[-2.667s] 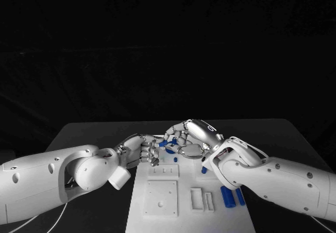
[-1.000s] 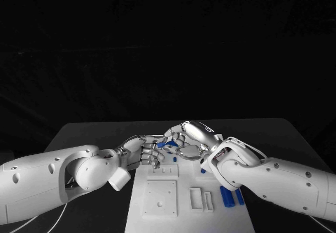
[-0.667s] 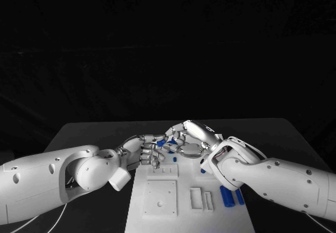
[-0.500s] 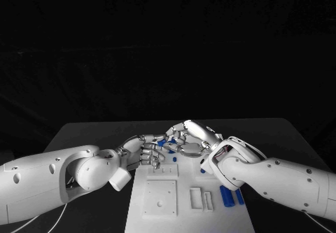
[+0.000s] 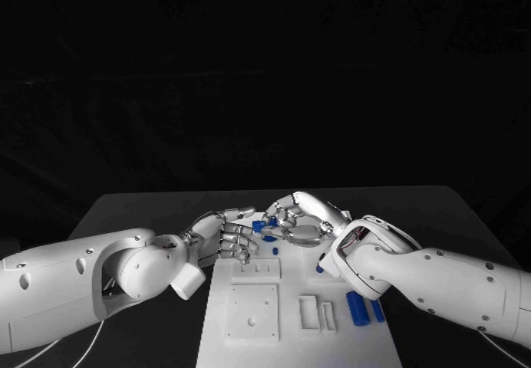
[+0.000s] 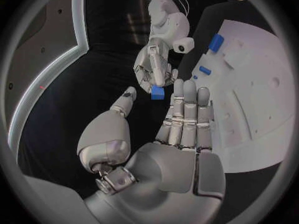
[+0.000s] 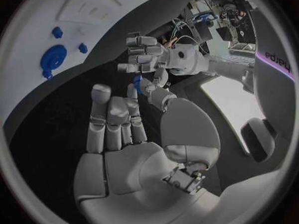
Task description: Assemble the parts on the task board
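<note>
right hand [image 6: 153,68] pinched small blue part [image 6: 157,92] in fingers | held above board [image 5: 257,307] far end, 12 o'clock | left hand [image 5: 229,234] fingers spread, holding nothing, just beside part

We're pretty sure this is a robotics lab setup. We've got a black bench [image 5: 144,207] against a pitch-dark backdrop, a white task board [image 5: 257,307] with machined slots laid square on it, and in the right wrist view a clutter of cables and equipment [image 7: 218,7] behind the arms.
</note>
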You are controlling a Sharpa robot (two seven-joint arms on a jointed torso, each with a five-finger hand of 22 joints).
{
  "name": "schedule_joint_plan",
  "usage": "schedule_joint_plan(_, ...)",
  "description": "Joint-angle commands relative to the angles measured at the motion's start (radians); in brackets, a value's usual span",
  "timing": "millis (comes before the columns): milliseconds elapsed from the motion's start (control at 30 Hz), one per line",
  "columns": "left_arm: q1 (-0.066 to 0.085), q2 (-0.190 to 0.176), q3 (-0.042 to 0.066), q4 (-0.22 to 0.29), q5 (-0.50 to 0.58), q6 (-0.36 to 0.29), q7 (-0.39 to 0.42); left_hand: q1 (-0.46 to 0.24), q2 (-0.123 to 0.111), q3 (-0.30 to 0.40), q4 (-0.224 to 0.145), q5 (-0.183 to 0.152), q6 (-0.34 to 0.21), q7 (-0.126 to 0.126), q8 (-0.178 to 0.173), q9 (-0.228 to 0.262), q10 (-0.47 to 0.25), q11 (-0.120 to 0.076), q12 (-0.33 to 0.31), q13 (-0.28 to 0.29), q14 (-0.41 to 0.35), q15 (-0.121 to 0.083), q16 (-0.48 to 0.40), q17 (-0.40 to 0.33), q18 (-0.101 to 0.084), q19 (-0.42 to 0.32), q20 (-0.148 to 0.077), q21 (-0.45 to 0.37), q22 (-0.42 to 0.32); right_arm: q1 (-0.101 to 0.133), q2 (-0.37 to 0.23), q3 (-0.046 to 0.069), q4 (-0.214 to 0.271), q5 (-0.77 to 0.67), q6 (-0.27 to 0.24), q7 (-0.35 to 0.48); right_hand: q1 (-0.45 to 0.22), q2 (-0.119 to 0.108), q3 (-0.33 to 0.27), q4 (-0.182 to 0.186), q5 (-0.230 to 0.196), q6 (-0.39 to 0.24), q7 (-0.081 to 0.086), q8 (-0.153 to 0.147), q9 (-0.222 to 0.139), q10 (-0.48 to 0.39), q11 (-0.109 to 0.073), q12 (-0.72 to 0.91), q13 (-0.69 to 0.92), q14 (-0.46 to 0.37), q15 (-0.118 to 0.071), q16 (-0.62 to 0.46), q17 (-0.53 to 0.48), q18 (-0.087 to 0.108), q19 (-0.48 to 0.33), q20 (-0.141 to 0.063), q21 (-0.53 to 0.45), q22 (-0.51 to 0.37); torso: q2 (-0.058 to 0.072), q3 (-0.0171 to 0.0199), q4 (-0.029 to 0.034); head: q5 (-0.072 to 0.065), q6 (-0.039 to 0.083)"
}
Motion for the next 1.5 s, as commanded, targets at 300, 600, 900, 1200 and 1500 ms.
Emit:
schedule_joint_plan(300, 0.000, -0.004, 0.001, -0.028, -0.281, -0.089, 0.109, -0.003, -0.042, 0.007, -0.010, -0.002, -0.026, 0.012, 0.002, -0.002, -0.044, 0.017, -0.009, -0.005, -0.064, 0.027, -0.034, -0.011, 0.000, -0.052, -0.018, -0.035, -0.015, 0.000, -0.030, 0.000, 0.032, 0.294, 0.098, -0.012, -0.010, 0.022, 0.005, -0.017, 0.006, 0.002, 0.009, 0.000, 0.055, -0.003, -0.005, -0.005, 0.004, -0.005, -0.003, 0.004, 0.002, 0.012, -0.007, -0.006, 0.005, 0.019, 0.000, 0.0024, 0.0014, 0.001, 0.002)
schedule_joint_plan(600, 0.000, -0.010, 0.001, -0.044, -0.471, -0.106, 0.198, 0.046, -0.057, 0.047, -0.018, -0.002, -0.015, 0.008, 0.011, -0.011, -0.073, 0.030, -0.024, -0.013, -0.096, 0.046, -0.039, -0.011, -0.003, -0.087, 0.004, -0.041, -0.014, 0.002, -0.050, 0.000, 0.023, 0.402, 0.246, -0.062, -0.028, 0.039, 0.001, -0.039, 0.008, -0.004, 0.012, -0.004, 0.063, -0.007, -0.002, -0.009, 0.009, -0.009, -0.001, 0.001, 0.003, 0.012, -0.014, -0.009, 0.005, 0.019, 0.000, 0.0013, -0.0013, 0.003, 0.000)
schedule_joint_plan(900, 0.000, -0.002, 0.001, -0.024, -0.403, -0.054, 0.184, 0.104, 0.052, -0.003, -0.059, 0.034, 0.044, -0.008, 0.008, -0.072, -0.030, 0.027, -0.085, -0.059, -0.093, 0.045, -0.027, -0.008, -0.004, -0.096, 0.004, -0.027, -0.008, 0.008, -0.051, 0.000, -0.004, 0.519, 0.340, -0.109, -0.033, 0.047, 0.005, -0.047, 0.012, -0.008, 0.013, -0.007, 0.066, -0.011, -0.001, -0.011, 0.012, -0.010, 0.000, -0.001, 0.004, 0.012, -0.022, -0.015, 0.003, 0.019, 0.000, 0.0009, -0.0003, 0.000, -0.001)
schedule_joint_plan(1200, 0.000, 0.001, 0.001, -0.017, -0.344, 0.016, 0.132, 0.091, 0.082, -0.033, -0.051, 0.031, 0.036, -0.002, -0.007, -0.120, -0.010, 0.035, -0.146, -0.095, -0.071, 0.040, -0.042, -0.024, 0.000, -0.077, -0.001, -0.035, -0.029, 0.015, -0.050, 0.000, -0.020, 0.693, 0.408, -0.149, -0.038, 0.053, 0.011, -0.051, 0.012, -0.013, 0.015, -0.010, 0.069, -0.015, 0.001, -0.013, 0.014, -0.012, 0.002, -0.002, 0.004, 0.012, -0.027, -0.016, 0.002, 0.019, -0.001, 0.0019, -0.0008, 0.003, 0.001)
schedule_joint_plan(1500, 0.000, 0.004, 0.001, -0.008, -0.309, -0.006, 0.086, 0.044, 0.146, -0.040, -0.009, 0.028, 0.064, -0.014, 0.008, -0.145, 0.050, 0.017, -0.167, -0.106, -0.036, 0.024, -0.037, -0.027, 0.004, -0.048, -0.015, -0.030, -0.042, 0.016, -0.050, 0.000, -0.023, 0.767, 0.460, -0.167, -0.042, 0.057, 0.014, -0.053, 0.014, -0.015, 0.016, -0.012, 0.071, -0.018, 0.002, -0.013, 0.015, -0.013, 0.003, -0.003, 0.004, 0.012, -0.029, -0.016, 0.002, 0.019, -0.001, 0.0007, 0.0006, 0.002, -0.001)
